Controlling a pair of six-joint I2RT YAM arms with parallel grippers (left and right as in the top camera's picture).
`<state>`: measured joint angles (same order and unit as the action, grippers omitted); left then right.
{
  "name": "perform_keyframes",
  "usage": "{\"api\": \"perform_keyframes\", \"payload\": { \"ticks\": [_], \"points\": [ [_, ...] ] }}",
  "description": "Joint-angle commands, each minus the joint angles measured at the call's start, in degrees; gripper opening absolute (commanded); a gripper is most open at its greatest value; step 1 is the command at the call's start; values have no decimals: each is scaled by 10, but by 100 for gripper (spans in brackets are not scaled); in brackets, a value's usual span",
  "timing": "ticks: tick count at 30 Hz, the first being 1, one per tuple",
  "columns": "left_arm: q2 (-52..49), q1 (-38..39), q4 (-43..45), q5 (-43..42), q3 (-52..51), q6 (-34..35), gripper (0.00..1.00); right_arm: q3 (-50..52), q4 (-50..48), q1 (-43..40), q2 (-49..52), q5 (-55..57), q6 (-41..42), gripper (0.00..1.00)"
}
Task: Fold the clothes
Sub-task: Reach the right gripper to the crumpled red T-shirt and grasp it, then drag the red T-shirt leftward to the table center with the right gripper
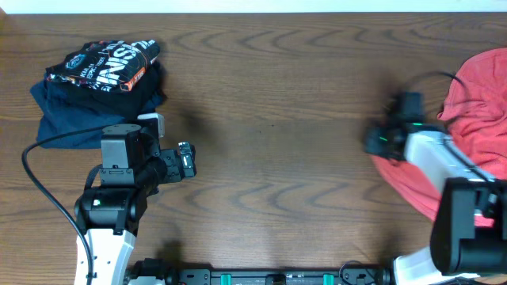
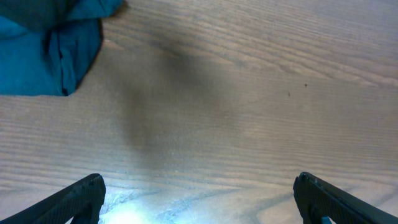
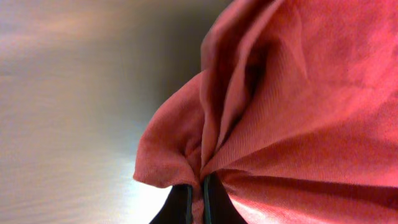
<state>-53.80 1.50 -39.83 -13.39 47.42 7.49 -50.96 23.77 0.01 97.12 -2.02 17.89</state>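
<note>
Shirt [image 1: 475, 79], coral-red, lies bunched at the right end of the desk [image 1: 277, 119]. Our right tool [image 3: 197, 199] is pressed together, pinching a fold of its edge. Our left tool [image 2: 199, 193] hangs spread, well apart. We should drag the fold slowly toward centre, kept low, to spread it flat.

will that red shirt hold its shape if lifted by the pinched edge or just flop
Likely floppy: the red shirt bunches into soft folds where the right tool is shut on it, so it should drape. Probably light, thin cloth, judging by its creases. It lies crumpled on the table, so pulling may drag the pile rather than spread it.
</note>
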Motion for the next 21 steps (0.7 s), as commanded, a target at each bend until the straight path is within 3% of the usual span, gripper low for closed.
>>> {"api": "perform_keyframes", "payload": {
  "ticks": [1,5,7,9,11,13,14,21],
  "points": [
    [0,-3,0,-5,12,1,98,0,-88,92,2,-90,71,1],
    [0,-3,0,-5,12,1,98,-2,-303,190,4,-56,143,1],
    [0,-3,0,-5,12,1,98,-11,-374,225,5,-28,159,1],
    [0,-3,0,-5,12,1,98,-30,-382,243,5,5,157,8],
    [0,-3,0,-6,12,1,98,-54,-365,247,5,22,132,34],
    [0,-3,0,-5,12,1,98,-78,-331,240,5,22,99,73],
    [0,-3,0,-5,12,1,98,-89,-309,235,5,23,87,99],
    [-1,-3,31,-6,12,7,98,-157,-97,159,-9,33,51,99]
  ]
}}
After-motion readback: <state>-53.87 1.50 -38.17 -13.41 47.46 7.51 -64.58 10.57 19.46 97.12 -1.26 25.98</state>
